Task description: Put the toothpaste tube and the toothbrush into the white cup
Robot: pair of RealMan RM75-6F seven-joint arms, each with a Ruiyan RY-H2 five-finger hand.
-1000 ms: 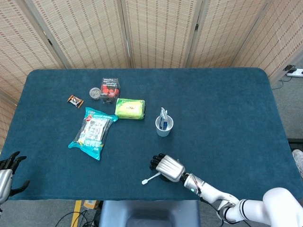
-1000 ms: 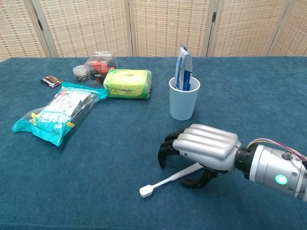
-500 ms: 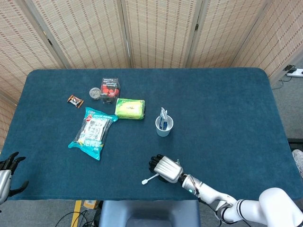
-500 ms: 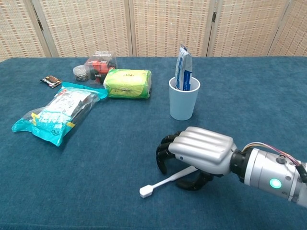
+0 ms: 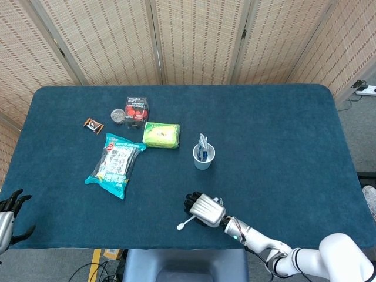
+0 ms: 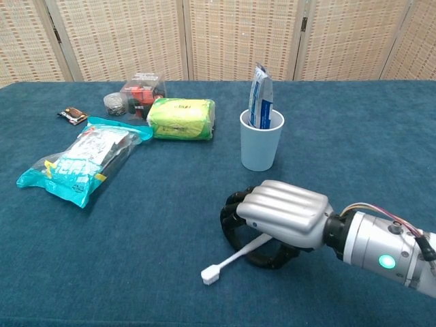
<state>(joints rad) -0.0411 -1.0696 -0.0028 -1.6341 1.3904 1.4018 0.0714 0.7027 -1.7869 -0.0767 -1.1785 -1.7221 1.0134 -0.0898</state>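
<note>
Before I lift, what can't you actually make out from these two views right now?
- Toothbrush handle middle: in both views the right hand covers it, so firm grip is unconfirmed.
- Toothpaste tube lower part: hidden by the white cup wall.
- Left hand: head view only, cut off by the left edge.

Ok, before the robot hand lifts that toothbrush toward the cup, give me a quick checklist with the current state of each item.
1. Right robot hand curled over toothbrush handle: ok.
2. Grip firm enough to lift: cannot tell; the fingers hide the contact.
3. Brush head off the table: not yet.
4. White cup upright: ok.
5. Toothpaste tube already in the cup: ok.
6. Left robot hand away from the work area: ok.
</note>
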